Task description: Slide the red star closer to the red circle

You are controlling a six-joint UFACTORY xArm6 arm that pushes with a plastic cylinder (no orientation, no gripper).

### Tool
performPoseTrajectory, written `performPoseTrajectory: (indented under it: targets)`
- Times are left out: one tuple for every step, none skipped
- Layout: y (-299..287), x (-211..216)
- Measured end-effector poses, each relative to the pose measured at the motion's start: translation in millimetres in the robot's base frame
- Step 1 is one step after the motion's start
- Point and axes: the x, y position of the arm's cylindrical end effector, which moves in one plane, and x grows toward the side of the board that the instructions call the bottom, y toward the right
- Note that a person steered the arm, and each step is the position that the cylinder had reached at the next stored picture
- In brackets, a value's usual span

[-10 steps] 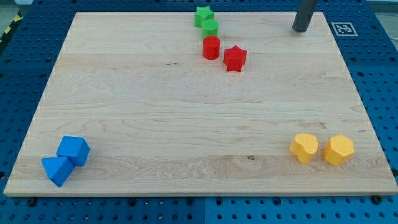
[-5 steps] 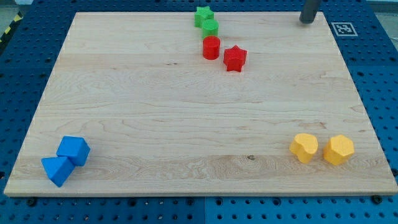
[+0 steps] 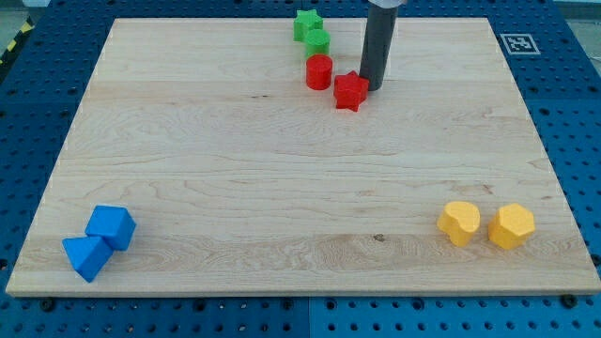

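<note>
The red star (image 3: 350, 91) lies near the top middle of the wooden board (image 3: 235, 160). The red circle (image 3: 319, 71) stands just to its upper left, with a narrow gap between them. My tip (image 3: 372, 87) is down at the star's right side, touching or almost touching it. The dark rod rises from there out of the view's top.
A green star (image 3: 307, 23) and a green circle (image 3: 317, 40) sit just above the red circle. Two blue blocks (image 3: 101, 240) lie at the bottom left. Two yellow blocks (image 3: 486, 224) lie at the bottom right. A marker tag (image 3: 518, 43) is at the top right.
The rod has moved from the board's top right edge down and left to the red star's right side. The star has shifted slightly left, toward the red circle.
</note>
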Motion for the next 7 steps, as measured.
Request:
performPoseTrajectory:
  targets:
    - [0, 0]
    - [0, 0]
    - [-5, 1]
    - [-23, 9]
    - [-27, 10]
    - [-22, 10]
    - [57, 15]
